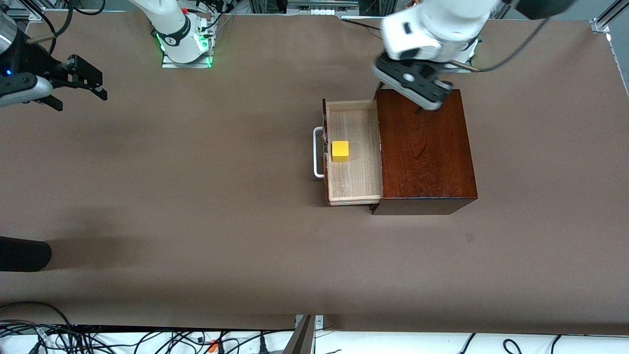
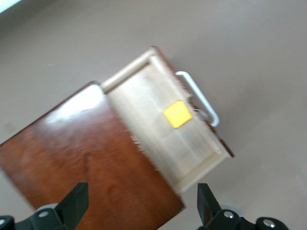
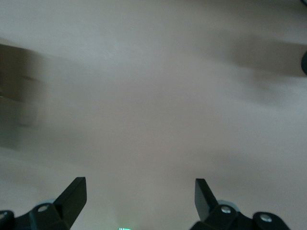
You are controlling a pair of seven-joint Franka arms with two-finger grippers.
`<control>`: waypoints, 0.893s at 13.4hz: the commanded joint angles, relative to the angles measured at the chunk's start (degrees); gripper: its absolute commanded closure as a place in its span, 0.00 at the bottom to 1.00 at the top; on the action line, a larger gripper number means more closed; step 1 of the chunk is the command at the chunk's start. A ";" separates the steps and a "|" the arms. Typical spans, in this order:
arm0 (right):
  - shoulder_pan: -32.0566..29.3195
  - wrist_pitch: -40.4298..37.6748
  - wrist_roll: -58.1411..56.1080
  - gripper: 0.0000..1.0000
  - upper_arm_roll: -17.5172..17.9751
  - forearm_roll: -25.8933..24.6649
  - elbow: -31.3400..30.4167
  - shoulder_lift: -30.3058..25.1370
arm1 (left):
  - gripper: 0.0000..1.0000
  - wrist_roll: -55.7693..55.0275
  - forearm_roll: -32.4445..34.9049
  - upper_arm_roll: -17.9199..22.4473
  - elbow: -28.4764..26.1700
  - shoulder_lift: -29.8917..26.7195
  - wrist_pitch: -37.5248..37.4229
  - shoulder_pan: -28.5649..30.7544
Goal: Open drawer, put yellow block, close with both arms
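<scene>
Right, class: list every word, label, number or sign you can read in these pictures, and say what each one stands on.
None can be read.
Round dark badge on the right arm's white base: too small to read.
Glossy dark mahogany box, pale wooden drawer, small bright yellow block, brown table: no writing shows.

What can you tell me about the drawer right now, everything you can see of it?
The drawer is a pale light-wood tray pulled well out of the glossy dark mahogany box, toward the right arm's end of the table. Its dark reddish-brown front carries a white U-shaped handle. The yellow block sits on its floor near the front. No gripper touches it.
</scene>
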 commanded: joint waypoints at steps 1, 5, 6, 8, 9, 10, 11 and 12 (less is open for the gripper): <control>-0.92 1.66 1.47 0.00 -0.42 -0.78 -0.63 1.42 | 0.00 1.20 -0.38 0.54 2.12 4.64 2.68 -7.22; -0.84 3.95 1.57 0.00 -0.60 -1.48 0.07 3.10 | 0.00 13.28 2.69 0.36 2.21 10.97 8.75 -14.96; -0.57 3.87 1.83 0.00 -0.51 -1.57 0.16 3.10 | 0.00 16.90 4.09 0.45 2.21 12.81 10.07 -16.55; -0.66 3.43 3.15 0.00 -0.42 -1.66 0.16 3.10 | 0.00 21.31 7.26 0.36 2.21 16.24 11.92 -18.05; -0.66 3.34 2.54 0.00 -0.42 -1.66 0.42 3.10 | 0.00 24.38 9.36 0.36 2.21 18.35 12.88 -18.49; -0.66 3.25 2.53 0.00 -0.34 -1.66 0.51 3.10 | 0.00 27.37 11.90 0.45 2.12 20.11 13.59 -19.28; -0.66 3.42 2.71 0.00 -0.42 -1.66 0.60 3.01 | 0.00 28.61 14.97 0.36 2.12 21.86 14.12 -19.81; -0.66 3.77 2.79 0.00 -0.42 -1.66 0.51 3.10 | 0.00 28.97 17.53 0.45 2.03 23.45 14.47 -20.60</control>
